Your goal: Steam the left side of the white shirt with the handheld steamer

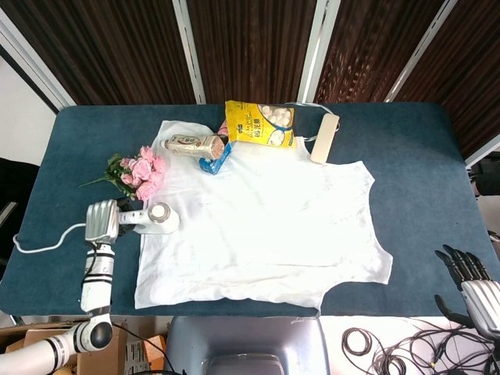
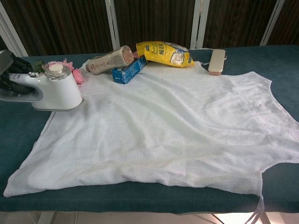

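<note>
The handheld steamer [image 1: 156, 219] is held by its handle in the left hand [image 1: 101, 221], whose fingers are wrapped around the grip. The steamer's white body extends to the right of that hand, and its base is held just above the left edge of the white shirt [image 1: 266, 226], partly over the cloth and partly over the blue worktop [image 1: 414, 156]. In the chest view the steamer [image 2: 49, 88] is seen upright with its round cap on top, and only the edge of the left hand [image 2: 8, 70] is caught at the frame border. A white cord [image 1: 43, 241] is trailed from the left hand toward the left edge of the worktop.

The shirt is spread flat across the middle of the worktop, to the right of the left hand, wrinkled in places. A bunch of pink flowers [image 1: 139, 169] is lying just beyond the left hand, near the steamer. Farther beyond and to the right, at the shirt's top edge, a bottle [image 1: 195, 144] is lying on its side beside a blue box [image 1: 216, 159], with a yellow snack bag [image 1: 259, 123] next to them and a beige oblong object [image 1: 325, 137] further right.

The right hand [image 1: 471, 287] is held well apart from everything, off the near right corner of the worktop, empty, with its dark fingers spread.
</note>
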Controlling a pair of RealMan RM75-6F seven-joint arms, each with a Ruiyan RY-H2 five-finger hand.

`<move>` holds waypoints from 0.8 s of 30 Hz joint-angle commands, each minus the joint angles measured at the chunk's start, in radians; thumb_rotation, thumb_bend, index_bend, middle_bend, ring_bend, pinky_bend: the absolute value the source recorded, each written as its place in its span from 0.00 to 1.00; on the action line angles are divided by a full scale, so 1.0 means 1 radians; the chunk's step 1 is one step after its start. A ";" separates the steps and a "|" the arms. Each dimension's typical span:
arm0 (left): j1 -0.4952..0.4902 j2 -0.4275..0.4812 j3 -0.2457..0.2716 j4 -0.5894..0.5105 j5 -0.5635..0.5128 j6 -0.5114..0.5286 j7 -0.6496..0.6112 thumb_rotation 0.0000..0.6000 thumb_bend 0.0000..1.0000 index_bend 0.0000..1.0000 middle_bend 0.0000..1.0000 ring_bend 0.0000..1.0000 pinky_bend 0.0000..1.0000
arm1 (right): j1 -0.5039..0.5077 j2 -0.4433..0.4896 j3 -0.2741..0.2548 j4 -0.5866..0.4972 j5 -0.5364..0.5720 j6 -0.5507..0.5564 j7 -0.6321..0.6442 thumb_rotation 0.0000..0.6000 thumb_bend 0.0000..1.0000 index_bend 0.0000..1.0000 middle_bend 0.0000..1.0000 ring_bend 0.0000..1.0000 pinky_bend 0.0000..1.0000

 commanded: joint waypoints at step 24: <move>0.001 -0.093 0.071 0.380 0.054 -0.142 -0.186 1.00 0.14 0.25 0.31 0.25 0.30 | 0.007 -0.008 0.003 -0.008 0.007 -0.020 -0.025 1.00 0.36 0.00 0.01 0.00 0.00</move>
